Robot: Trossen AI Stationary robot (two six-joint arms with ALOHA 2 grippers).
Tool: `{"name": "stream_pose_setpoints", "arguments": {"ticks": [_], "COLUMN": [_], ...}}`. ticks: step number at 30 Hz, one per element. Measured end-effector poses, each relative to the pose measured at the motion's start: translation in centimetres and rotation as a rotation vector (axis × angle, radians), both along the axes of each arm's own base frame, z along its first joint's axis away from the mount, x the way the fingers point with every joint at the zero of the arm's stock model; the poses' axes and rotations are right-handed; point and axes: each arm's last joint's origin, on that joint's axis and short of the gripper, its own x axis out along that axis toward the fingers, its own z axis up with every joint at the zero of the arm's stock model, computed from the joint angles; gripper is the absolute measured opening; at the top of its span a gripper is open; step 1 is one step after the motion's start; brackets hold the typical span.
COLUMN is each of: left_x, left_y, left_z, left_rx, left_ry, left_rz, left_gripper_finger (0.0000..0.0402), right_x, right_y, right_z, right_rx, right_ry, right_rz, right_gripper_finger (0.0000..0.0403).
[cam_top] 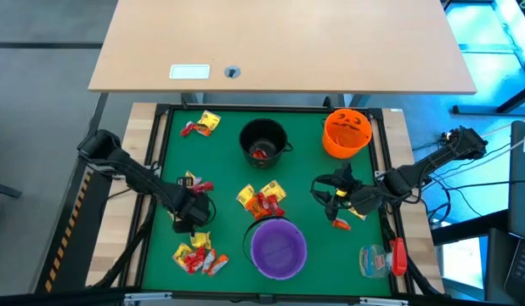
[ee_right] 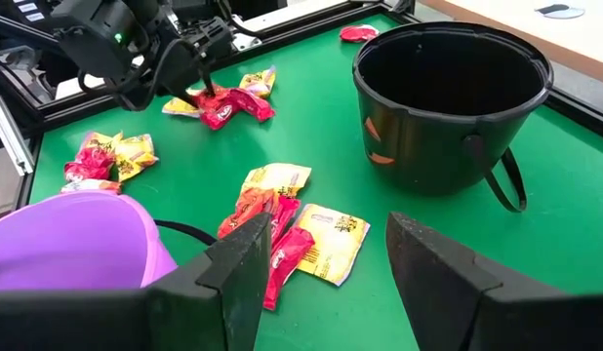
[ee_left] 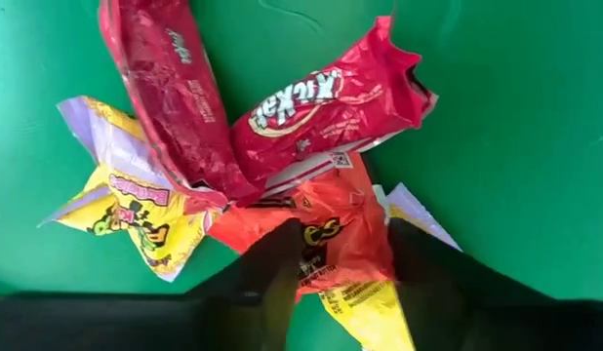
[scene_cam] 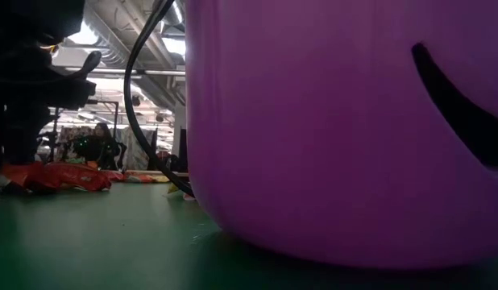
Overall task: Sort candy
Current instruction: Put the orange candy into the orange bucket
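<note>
Three buckets: one black [cam_top: 263, 141], one orange [cam_top: 346, 133], one purple [cam_top: 278, 248]. Five clusters of candy [cam_top: 262, 201]. One clear plastic item [cam_top: 377, 259]. Two arms.

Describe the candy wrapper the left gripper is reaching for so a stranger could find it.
Start at the green mat; on its left side, the left gripper straddles a small candy pile. It is the orange wrapper below two red wrappers and beside a yellow one.

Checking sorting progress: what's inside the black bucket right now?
From above, the black bucket holds one red candy at its bottom. In the right wrist view the near wall hides the floor, so anything more there cannot be seen.
</note>
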Motion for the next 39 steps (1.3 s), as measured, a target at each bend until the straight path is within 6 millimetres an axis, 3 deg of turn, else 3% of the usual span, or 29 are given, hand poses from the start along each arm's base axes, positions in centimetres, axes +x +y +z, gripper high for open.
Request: {"name": "stream_pose_setpoints", "arguments": {"ticks": [5, 7, 11, 16, 21, 27, 32, 39], "left_x": [0.4, 0.6, 1.1, 2.3, 3.8, 6.1, 8.1, 10.3], "left_y": [0.0, -0.1, -0.2, -0.6, -0.9, 0.2, 2.4, 5.4], "left_z": [1.1, 1.8, 4.0, 8.2, 12.7, 16.9, 18.8, 19.9], "left_rx": [0.032, 0.053, 0.091, 0.134, 0.099, -0.053, -0.165, -0.244], "left_ry": [0.003, 0.004, 0.015, -0.069, -0.359, -0.752, -0.956, -1.13], "left_rz": [-0.01, -0.011, -0.035, -0.046, -0.122, -0.258, -0.355, -0.424], "left_gripper_finger": [0.0027, 0.0009, 0.0002, 0.0, 0.0, 0.0, 0.0, 0.0], "right_x": [0.0, 0.0, 0.0, 0.0, 0.0, 0.3, 1.4, 4.6], "right_y": [0.0, 0.0, 0.0, 0.0, 0.0, 0.2, 0.1, -1.3], "right_z": [0.0, 0.0, 0.0, 0.0, 0.0, 0.5, 1.9, 2.3], "right_rx": [0.0, 0.0, 0.0, -0.001, -0.011, -0.022, -0.095, -0.144], "right_ry": [0.0, 0.0, 0.0, 0.0, 0.0, -0.049, -0.172, -0.271], "right_rz": [0.0, 0.0, 0.0, 0.0, 0.007, 0.025, 0.026, 0.102], "right_gripper_finger": [0.0202, 0.0202, 0.0202, 0.0202, 0.0202, 0.0202, 0.0202, 0.0205]}}
